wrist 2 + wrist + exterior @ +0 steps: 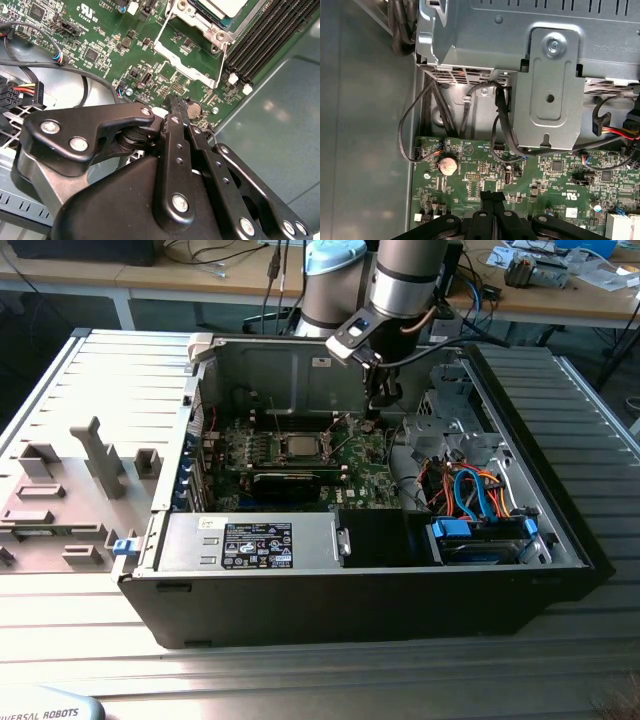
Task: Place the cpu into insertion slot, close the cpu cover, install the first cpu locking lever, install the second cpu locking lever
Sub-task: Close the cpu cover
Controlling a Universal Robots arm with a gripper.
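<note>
Apparently chip (pixel 227 6) seated, cover (pixel 190 69) looks raised; my hand (pixel 492 195), pinched empty, sits nearby, and closing calls for pushing it down.

The silver-grey cpu (pixel 300 445) lies flat in the insertion slot (pixel 282 446) — metal rim framing it.

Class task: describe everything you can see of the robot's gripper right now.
The gripper is black, metal by its look, built of bolted link bars with silver screw heads. Its two slim fingers are pressed together with nothing between them. It hangs tip-down inside the open computer case, over the green board, close to a round silver battery. Whether the tip touches the board cannot be told.
</note>
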